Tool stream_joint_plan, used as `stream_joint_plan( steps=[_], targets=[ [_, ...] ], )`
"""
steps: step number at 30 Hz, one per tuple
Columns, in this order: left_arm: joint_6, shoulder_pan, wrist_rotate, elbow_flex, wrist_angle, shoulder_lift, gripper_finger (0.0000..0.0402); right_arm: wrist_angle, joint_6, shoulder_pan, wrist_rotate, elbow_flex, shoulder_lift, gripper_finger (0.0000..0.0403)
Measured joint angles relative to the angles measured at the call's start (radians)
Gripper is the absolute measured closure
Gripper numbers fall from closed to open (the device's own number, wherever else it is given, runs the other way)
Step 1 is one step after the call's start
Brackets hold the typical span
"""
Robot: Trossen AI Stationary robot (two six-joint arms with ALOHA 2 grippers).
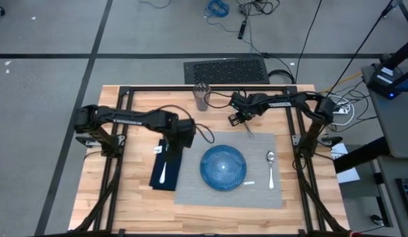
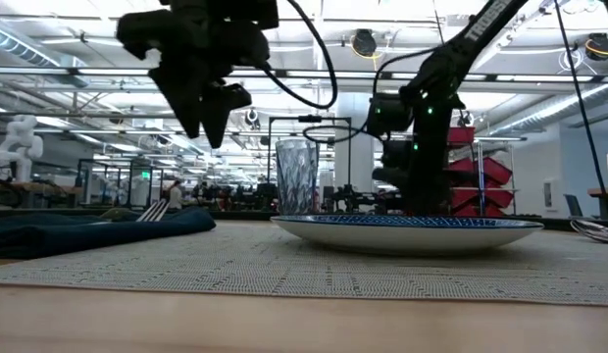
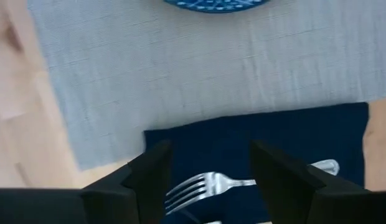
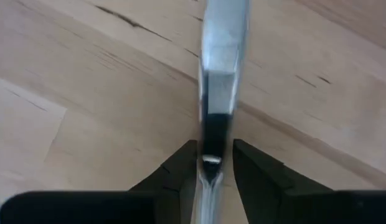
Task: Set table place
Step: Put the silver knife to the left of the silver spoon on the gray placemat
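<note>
**Silver utensil between the right hand's open fingers, beyond the plate**

Closest to the lens, in the right wrist view, the right hand (image 4: pixel 213 163) is partly open around a silver utensil (image 4: pixel 223 37), probably a knife. Its two fingers stand on both sides of the narrow metal, not yet pressing it. From above, this hand is beyond the far edge of the blue plate (image 1: pixel 223 166), at the far border of the grey placemat (image 1: pixel 256 191), and the utensil's free end points down toward the mat.

The left hand (image 3: pixel 208 168) hangs open over the navy napkin (image 3: pixel 292 134), which lies just to the left of the plate, next to the mat. A fork (image 3: pixel 205 184) lies on the napkin under the spread fingers. A spoon (image 1: pixel 271 168) rests on the mat to the right of the plate, and a glass (image 1: pixel 203 97) stands well beyond the plate, near the far edge of the desk (image 1: pixel 125 191).

I judge the utensil to be light, stiff and smooth, so it may turn or slip in a thin pinch. A hold near the middle of the handle, across the flat faces, seems the safest. The placemat is soft woven fabric and can wrinkle if metal drags over it. The plate looks hard and breakable, and the glass also.

White letters run along both arms in the high view, but they are too small to read. A white label also shows at the napkin's left edge.
</note>
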Motion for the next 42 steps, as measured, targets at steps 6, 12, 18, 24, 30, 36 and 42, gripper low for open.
stream_joint_plan(
  steps=[6,12,18,24,30,36,42],
  targets=[
    [-0.015,-0.077,0.001,-0.096,0.070,-0.054,0.0202,-0.008,-0.002,-0.021,-0.048,0.009,0.058,0.0318],
    [-0.033,-0.123,0.001,-0.160,0.095,-0.095,0.0202,-0.079,0.021,0.012,-0.057,0.008,0.032,0.0383],
    [-0.058,-0.150,0.001,-0.218,0.129,-0.117,0.0202,-0.197,0.087,0.079,-0.086,0.010,-0.001,0.0397],
    [-0.060,-0.164,-0.001,-0.261,0.142,-0.125,0.0202,-0.271,0.148,0.153,-0.077,0.009,-0.002,0.0403],
    [-0.059,-0.168,-0.002,-0.262,0.143,-0.125,0.0202,-0.300,0.211,0.218,-0.082,0.008,-0.007,0.0403],
    [-0.059,-0.168,-0.002,-0.262,0.142,-0.125,0.0202,-0.313,0.282,0.281,-0.083,0.008,-0.011,0.0402],
    [-0.059,-0.168,-0.002,-0.262,0.142,-0.124,0.0202,-0.363,0.383,0.363,-0.093,0.008,-0.011,0.0402]
  ],
)
